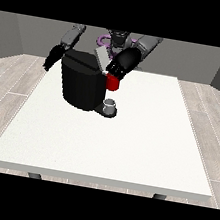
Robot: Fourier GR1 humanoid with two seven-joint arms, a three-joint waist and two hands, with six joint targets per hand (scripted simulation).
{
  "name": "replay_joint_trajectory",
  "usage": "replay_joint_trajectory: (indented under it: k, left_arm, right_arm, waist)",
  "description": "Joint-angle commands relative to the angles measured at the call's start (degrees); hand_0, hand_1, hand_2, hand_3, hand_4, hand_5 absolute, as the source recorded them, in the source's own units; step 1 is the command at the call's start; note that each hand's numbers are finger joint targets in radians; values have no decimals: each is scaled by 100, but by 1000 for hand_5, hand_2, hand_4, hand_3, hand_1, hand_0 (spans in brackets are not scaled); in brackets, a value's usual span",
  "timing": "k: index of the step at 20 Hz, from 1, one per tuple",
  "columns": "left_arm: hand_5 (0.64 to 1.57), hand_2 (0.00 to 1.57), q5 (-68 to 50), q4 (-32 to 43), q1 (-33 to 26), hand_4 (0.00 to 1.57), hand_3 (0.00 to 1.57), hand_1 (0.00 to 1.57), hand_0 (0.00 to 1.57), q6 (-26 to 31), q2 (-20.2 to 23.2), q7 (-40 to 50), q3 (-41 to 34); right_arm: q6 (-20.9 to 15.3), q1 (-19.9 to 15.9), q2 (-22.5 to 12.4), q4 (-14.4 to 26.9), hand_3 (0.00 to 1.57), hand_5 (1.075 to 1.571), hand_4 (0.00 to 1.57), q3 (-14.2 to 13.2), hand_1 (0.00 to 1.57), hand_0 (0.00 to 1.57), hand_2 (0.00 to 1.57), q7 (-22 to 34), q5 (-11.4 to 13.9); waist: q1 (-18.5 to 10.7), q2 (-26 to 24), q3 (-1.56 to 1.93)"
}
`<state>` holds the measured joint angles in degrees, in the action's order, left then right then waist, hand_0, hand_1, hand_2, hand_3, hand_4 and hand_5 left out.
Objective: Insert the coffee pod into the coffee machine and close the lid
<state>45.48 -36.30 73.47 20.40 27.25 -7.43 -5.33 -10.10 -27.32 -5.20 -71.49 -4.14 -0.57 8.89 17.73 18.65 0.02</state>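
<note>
The black coffee machine (81,84) stands on the far left part of the white table (125,150). Its grey lid (101,58) is tilted up at the top. The hand at the view's right (120,67) is at the machine's top right corner, right beside the lid and just above a red thing at the machine (113,83). A small grey thing (110,105) sits on the machine's low front base. The hand at the view's left (53,58) hangs beyond the table's far left corner, apart from the machine, with its fingers straight and pointing down.
The robot's body (116,39) stands behind the table's far edge. Grey walls and a wooden floor surround the table.
</note>
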Motion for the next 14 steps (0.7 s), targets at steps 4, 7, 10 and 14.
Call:
replay_joint_trajectory:
  k: [4,7,10,14]
  left_arm:
    - [1571,1178,363,90,-380,0,1050,1160,1160,-329,89,-386,259]
    - [1571,1127,310,142,-83,0,990,1096,1096,-247,123,-252,128]
    - [1571,1129,254,50,254,0,973,1110,1110,-379,-28,36,4]
    - [1571,1179,246,91,-230,0,956,1206,1206,-796,59,-644,-45]
  right_arm:
    - [-47,136,84,-209,0,1571,0,71,0,0,0,265,6]
    - [-116,-64,11,-110,0,1571,0,102,0,0,0,168,160]
    - [-121,-150,94,115,0,1571,61,22,0,0,0,-178,55]
    - [-165,-7,136,-299,0,1571,144,160,0,0,0,269,125]
  waist:
    - [34,-52,-2]
    - [2,107,-1]
    - [78,375,2]
    - [93,154,-4]
